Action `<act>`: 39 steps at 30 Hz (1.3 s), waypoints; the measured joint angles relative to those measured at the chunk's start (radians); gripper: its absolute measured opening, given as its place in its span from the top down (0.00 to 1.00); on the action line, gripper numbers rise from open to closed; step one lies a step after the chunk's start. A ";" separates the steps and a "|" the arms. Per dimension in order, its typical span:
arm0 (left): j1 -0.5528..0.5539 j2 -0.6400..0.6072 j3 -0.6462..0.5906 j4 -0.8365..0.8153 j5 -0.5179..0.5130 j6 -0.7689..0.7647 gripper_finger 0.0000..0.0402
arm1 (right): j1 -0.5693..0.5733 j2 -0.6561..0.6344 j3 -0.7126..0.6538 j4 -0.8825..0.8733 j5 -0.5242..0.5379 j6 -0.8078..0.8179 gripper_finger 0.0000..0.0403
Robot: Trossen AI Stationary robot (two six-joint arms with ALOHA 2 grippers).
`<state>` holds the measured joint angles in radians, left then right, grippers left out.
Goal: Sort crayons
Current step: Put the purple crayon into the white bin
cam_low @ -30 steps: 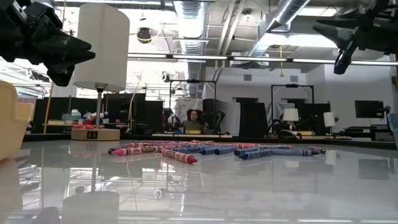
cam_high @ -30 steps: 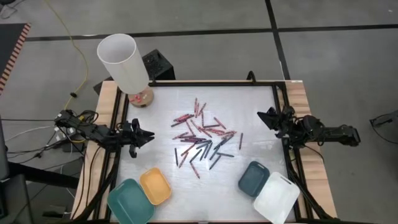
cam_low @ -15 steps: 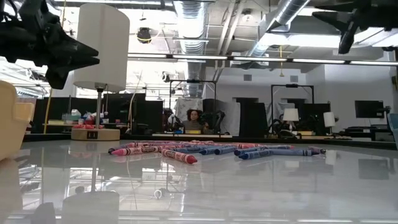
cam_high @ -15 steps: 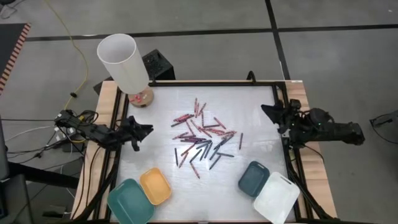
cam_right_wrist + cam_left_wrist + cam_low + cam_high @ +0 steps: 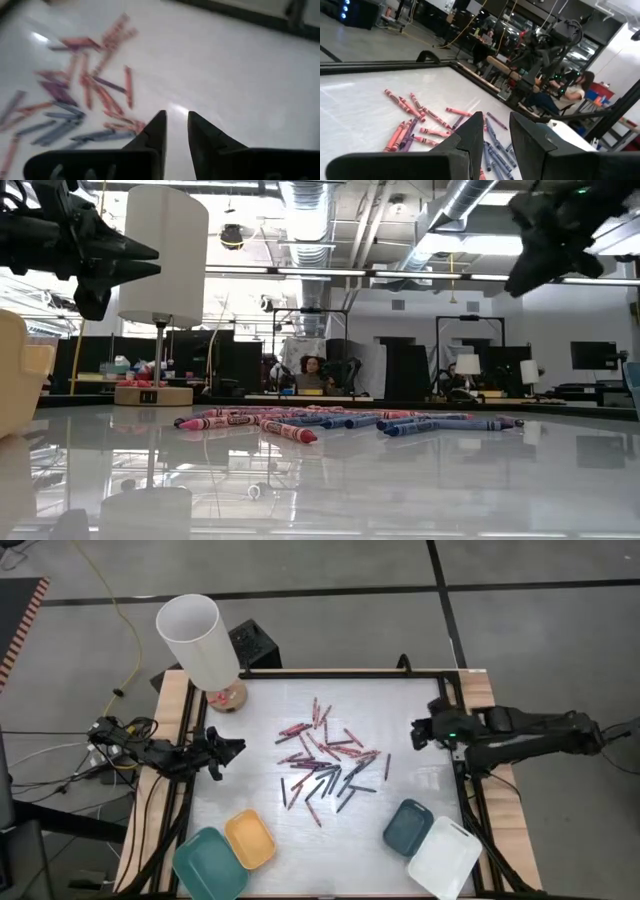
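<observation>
The crayons (image 5: 325, 762) lie in a loose heap on the middle of the white table top, red, pink, purple and dark blue sticks lying flat; they also show in the low view (image 5: 340, 421) and in both wrist views (image 5: 435, 127) (image 5: 85, 95). My left gripper (image 5: 235, 748) hangs above the table's left edge, roughly level and pointing at the heap, its fingers (image 5: 470, 135) a little apart with nothing between them. My right gripper (image 5: 418, 730) hangs high above the right edge, slanting down toward the heap, also slightly open and empty (image 5: 176, 116).
A teal tray (image 5: 210, 865) and a yellow tray (image 5: 250, 839) sit at the near left, and a dark-blue tray (image 5: 407, 825) and a white tray (image 5: 445, 858) at the near right. A white-shaded lamp (image 5: 200, 640) stands at the far left corner. A black frame (image 5: 340, 673) borders the table.
My right gripper has come down above the table's right edge and tipped from about level to slanting down toward the crayons, as its arm stretched out. My left gripper has rolled a little about its own line, staying in place. The crayons have not moved.
</observation>
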<state>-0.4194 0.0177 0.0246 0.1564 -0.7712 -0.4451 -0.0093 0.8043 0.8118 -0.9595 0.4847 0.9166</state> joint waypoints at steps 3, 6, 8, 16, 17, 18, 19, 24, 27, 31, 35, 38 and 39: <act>0.000 0.000 0.000 0.000 0.000 -0.013 0.79 | 0.000 0.117 0.057 -0.038 -0.056 0.078 0.80; 0.000 0.000 0.000 0.000 0.000 -0.012 0.79 | -0.001 0.225 0.089 -0.033 -0.134 0.143 0.80; 0.000 0.000 0.000 0.000 0.000 -0.011 0.79 | -0.009 0.298 0.100 -0.037 -0.192 0.160 0.80; 0.000 0.000 0.000 -0.008 0.004 -0.019 0.79 | -0.030 0.522 0.102 -0.038 -0.307 0.151 0.80; 0.000 0.000 0.000 -0.012 0.004 -0.019 0.79 | -0.030 0.544 0.104 -0.037 -0.308 0.148 0.80; 0.000 0.000 0.000 -0.017 0.004 -0.019 0.79 | -0.028 0.565 0.104 -0.036 -0.308 0.149 0.80; 0.000 0.000 0.000 -0.024 0.004 -0.019 0.79 | -0.023 0.588 0.104 -0.029 -0.308 0.149 0.80; 0.000 0.000 0.000 -0.043 0.003 -0.019 0.79 | -0.006 0.659 0.104 0.031 -0.306 0.156 0.78; -0.001 0.000 0.000 -0.048 0.007 -0.019 0.79 | 0.007 0.688 0.104 0.061 -0.306 0.159 0.73; -0.001 0.000 0.000 -0.061 0.033 -0.031 0.79 | 0.016 0.690 0.100 0.051 -0.306 0.211 0.63; -0.001 0.000 0.000 -0.081 0.042 -0.044 0.77 | 0.016 0.680 0.100 0.044 -0.304 0.266 0.52; -0.001 0.000 0.000 -0.094 0.039 -0.061 0.75 | 0.016 0.684 0.100 0.066 -0.304 0.307 0.47; -0.001 0.000 0.000 -0.097 0.036 -0.070 0.74 | 0.015 0.688 0.100 0.074 -0.303 0.318 0.46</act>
<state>-0.4202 0.0177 0.0250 0.0593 -0.7356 -0.5155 0.0059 1.4928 0.9115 -0.8858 0.1812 1.2346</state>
